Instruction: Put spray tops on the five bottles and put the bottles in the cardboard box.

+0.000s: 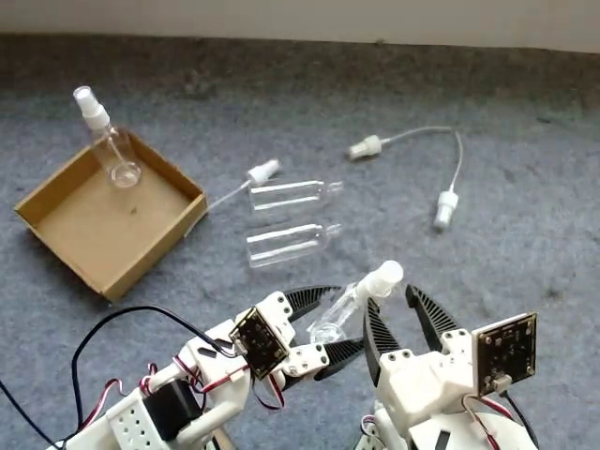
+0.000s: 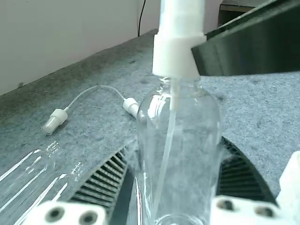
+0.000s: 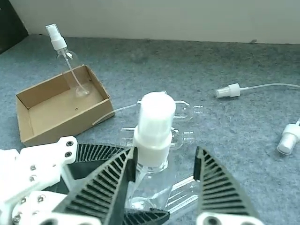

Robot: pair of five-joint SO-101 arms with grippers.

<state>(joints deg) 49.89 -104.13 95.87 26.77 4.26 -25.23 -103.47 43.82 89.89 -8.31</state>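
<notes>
Left gripper (image 1: 342, 319), near centre. Its ribbed fingers (image 2: 101, 185) are pressed in on the held bottle (image 1: 330, 323) from both sides, low on the body. The bottle is tilted, with its neck toward the far right. Its base shows between the fingers in the high view and is cut off in the left wrist view, and I cannot tell whether it touches the carpet (image 1: 525, 141).

Fitted spray top (image 1: 384, 277) sits on the held bottle's neck. In the left wrist view the dip tube shows through the clear body, and the nozzle head is cut off.

Right gripper (image 1: 389, 295), near right. The jaws are spread, one on each side of the fitted spray top. In the right wrist view one finger (image 3: 117, 183) lies against the top's collar and the other stands apart.

Cardboard box (image 1: 103, 225), far left. The boxed bottle (image 1: 117, 155) stands upright in its far corner with a top on.

Far bare bottle (image 1: 286, 195) and near bare bottle (image 1: 286, 242) lie side by side between the box and the grippers, necks to the right, uncapped. Their clear walls are faint against the carpet. In the right wrist view the fitted spray top partly hides them.

Left loose top (image 1: 264, 172) lies just beyond the far bare bottle. Its tube runs toward the box, and the tube's end is lost at the box wall.

Far loose top (image 1: 366, 147) and right loose top (image 1: 445, 208) lie at the far right. Their thin tubes form one arc, and I cannot tell where one ends and the other begins.
</notes>
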